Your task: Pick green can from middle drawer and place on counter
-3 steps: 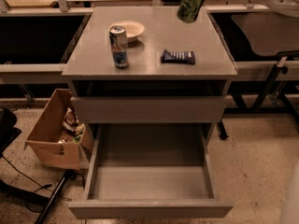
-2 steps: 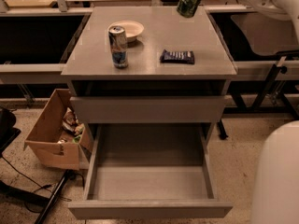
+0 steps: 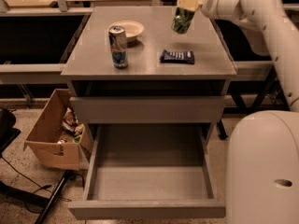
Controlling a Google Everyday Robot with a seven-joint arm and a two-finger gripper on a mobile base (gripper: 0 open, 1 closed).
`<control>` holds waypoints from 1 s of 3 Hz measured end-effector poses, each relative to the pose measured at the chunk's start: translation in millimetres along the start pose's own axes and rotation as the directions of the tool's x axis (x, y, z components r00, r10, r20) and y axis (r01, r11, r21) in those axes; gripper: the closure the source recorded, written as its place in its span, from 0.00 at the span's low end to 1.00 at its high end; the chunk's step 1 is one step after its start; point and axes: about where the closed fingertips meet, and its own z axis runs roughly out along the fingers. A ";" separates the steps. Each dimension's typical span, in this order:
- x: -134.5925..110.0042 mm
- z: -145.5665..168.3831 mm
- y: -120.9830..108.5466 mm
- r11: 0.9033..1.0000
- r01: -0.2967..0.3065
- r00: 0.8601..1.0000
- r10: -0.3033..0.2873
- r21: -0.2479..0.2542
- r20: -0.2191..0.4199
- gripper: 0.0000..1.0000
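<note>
The green can hangs tilted over the back right part of the grey counter, held from the side. My gripper is shut on the can's top end, with the white arm reaching in from the right. The can's lower end is close over the counter top; I cannot tell if it touches. The middle drawer is pulled out at the bottom front and its inside is bare.
On the counter stand a tall blue-and-silver can, a white bowl behind it and a dark snack bag. A closed drawer panel sits above the open one. A cardboard box is on the floor at left. My white base fills the lower right.
The gripper with the green can has come down and a little to the left, towards the counter top. More of the arm and base shows at the right.
</note>
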 end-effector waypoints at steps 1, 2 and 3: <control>26.7 19.8 -11.4 0.999 0.009 1.000 -0.008 0.050 -0.018 1.00; 58.3 39.9 -12.7 0.994 0.010 0.999 -0.004 0.105 -0.054 1.00; 64.5 42.2 -13.1 0.994 0.003 0.998 0.005 0.111 -0.065 0.82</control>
